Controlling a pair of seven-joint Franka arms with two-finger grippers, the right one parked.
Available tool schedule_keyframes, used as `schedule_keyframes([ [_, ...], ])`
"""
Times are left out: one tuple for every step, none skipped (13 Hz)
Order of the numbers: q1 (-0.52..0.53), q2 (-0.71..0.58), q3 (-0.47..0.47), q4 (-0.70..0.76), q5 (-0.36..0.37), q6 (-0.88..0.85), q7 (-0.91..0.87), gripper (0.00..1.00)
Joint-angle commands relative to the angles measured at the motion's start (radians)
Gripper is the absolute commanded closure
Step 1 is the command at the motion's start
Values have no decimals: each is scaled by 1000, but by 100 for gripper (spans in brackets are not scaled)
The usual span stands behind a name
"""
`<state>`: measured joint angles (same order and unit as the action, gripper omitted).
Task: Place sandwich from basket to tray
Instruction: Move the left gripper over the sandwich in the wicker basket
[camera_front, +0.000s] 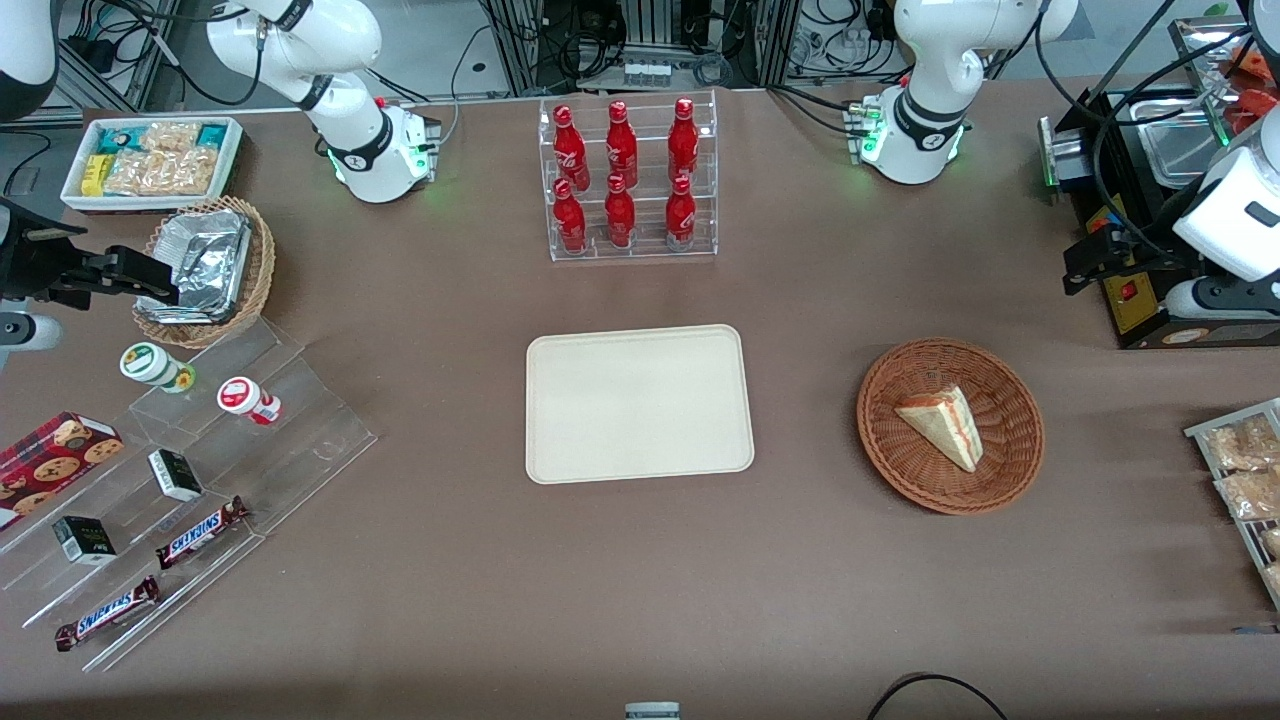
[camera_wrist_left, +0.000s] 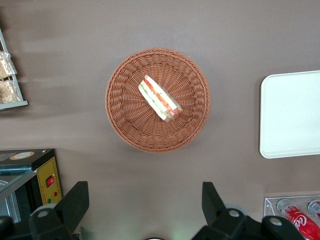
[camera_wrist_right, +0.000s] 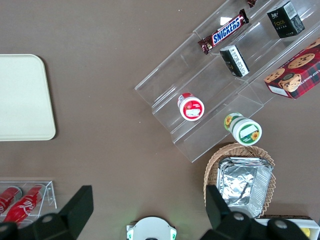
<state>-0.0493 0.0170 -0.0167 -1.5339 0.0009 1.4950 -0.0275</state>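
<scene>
Brown tabletop (camera_front: 640, 560) bears tray (camera_front: 638, 403); sandwich (camera_front: 943, 424) in basket (camera_front: 1015, 455); pincer (camera_wrist_left: 145, 210) spread apart above.

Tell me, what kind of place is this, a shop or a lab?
Likely a robotics lab staged as a snack counter: cables and racks past the table, red bottles, a sandwich in a basket beside a tray. The gripper hovers open above.

Round reddish-brown woven wicker basket (camera_front: 950, 425): rough, ribbed weave, matt. Triangular white-bread sandwich (camera_front: 942, 424) in it: soft pale crumb, glossy clear wrap visible in wrist view. Flat cream-beige rectangular tray (camera_front: 638, 402): smooth, matt, plastic-looking. Brown table surface (camera_front: 640, 580): matt, even. Black left gripper (camera_wrist_left: 145, 207), high above table near basket, fingers spread: matt black plastic look.
</scene>
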Motion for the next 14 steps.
schedule_keyframes([
  [-11, 6, 11, 5, 1, -18, -9, 0],
  [-10, 11, 11, 5, 2, -10, -11, 0],
  [-10, 24, 11, 5, 4, -1, -11, 0],
  [-10, 32, 11, -3, 4, 23, -11, 0],
  [-10, 43, 11, -38, 5, 71, -11, 0],
  [-10, 37, 12, -89, 5, 120, -11, 0],
  [-7, 34, 12, -136, 5, 179, -11, 0],
  [-7, 35, 12, -182, 5, 244, -12, 0],
  [-7, 38, 14, -234, 7, 310, -14, 0],
  [-7, 34, 14, -289, 7, 371, -25, 0],
  [-7, 31, 14, -343, 8, 434, -70, 0],
  [-9, 32, 14, -379, 8, 483, -107, 0],
  [-9, 35, 14, -400, 8, 517, -136, 0],
  [-9, 43, 14, -422, 8, 557, -179, 0],
])
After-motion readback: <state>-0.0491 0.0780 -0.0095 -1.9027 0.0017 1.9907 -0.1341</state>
